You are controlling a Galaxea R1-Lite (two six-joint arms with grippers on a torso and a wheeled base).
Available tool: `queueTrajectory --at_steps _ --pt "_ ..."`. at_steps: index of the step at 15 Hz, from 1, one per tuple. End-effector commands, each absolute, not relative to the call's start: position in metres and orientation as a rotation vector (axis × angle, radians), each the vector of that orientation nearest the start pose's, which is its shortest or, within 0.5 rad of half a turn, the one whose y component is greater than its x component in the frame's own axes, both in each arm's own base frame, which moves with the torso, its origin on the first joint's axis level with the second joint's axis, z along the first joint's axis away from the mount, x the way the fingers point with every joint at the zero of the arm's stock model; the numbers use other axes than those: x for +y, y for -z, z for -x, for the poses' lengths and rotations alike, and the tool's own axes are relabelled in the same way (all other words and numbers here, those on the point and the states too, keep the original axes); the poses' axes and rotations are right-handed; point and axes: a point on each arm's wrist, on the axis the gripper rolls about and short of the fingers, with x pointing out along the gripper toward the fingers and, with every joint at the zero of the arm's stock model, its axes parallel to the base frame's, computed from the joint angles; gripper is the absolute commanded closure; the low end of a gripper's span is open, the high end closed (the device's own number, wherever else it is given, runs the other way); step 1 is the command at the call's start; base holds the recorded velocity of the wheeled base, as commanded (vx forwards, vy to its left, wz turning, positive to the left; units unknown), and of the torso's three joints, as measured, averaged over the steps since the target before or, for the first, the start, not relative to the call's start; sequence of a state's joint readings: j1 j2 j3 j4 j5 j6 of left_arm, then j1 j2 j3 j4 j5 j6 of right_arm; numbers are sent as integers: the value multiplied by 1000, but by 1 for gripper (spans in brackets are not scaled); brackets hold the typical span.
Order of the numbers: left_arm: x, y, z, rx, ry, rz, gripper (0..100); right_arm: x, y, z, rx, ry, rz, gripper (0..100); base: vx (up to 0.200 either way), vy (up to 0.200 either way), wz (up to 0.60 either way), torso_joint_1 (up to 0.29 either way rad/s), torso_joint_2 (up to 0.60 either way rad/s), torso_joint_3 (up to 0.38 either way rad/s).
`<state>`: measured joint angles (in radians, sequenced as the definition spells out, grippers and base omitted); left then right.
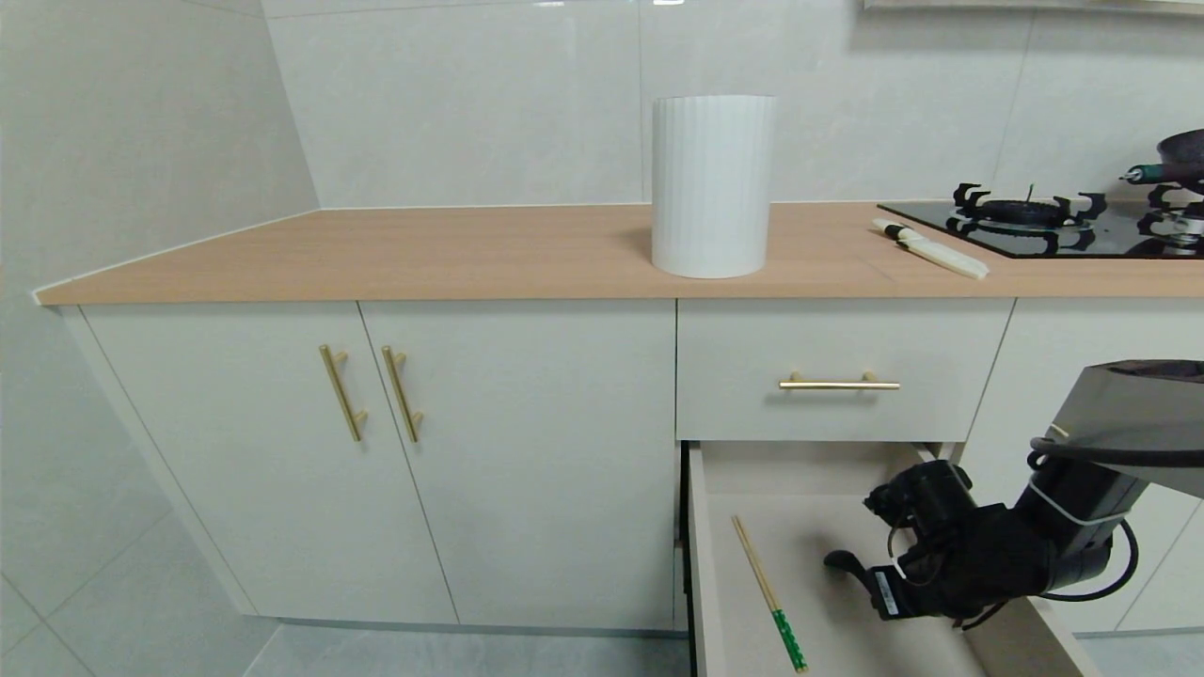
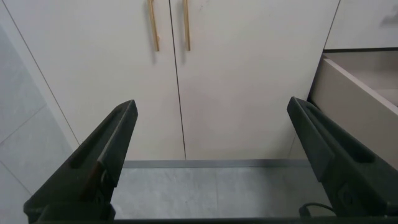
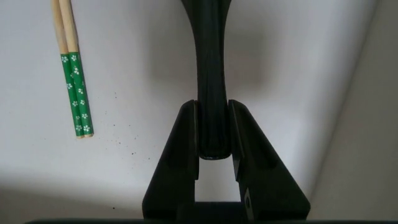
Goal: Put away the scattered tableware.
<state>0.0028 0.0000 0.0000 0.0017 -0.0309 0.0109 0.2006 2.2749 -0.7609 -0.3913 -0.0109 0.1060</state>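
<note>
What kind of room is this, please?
Most likely a home kitchen: a gas stove set in a wooden countertop, cabinets below, and an open drawer holding chopsticks, where the right gripper is letting go of a black utensil.

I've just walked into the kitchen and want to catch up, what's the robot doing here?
The right gripper is opening, letting go of a black utensil inside the open drawer, where a pair of green-tipped chopsticks lies. The left gripper hangs open, empty, in front of the cabinet doors. A pale utensil lies on the counter near the stove, not yet put away.
</note>
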Motion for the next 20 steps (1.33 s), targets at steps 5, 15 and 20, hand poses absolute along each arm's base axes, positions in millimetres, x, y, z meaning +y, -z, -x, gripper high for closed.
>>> queueTrajectory --at_steps 5,15,20 --pt "-1 -75 23 1 28 -11 0 64 32 -316 1119 -100 28 0 0 0 0 0 0 0" --pt "-1 -75 23 1 28 -12 0 61 -4 -305 903 -79 16 0 0 0 0 0 0 0" --pt "-1 -75 23 1 28 -12 0 69 -73 -270 746 -148 17 0 0 0 0 0 0 0"
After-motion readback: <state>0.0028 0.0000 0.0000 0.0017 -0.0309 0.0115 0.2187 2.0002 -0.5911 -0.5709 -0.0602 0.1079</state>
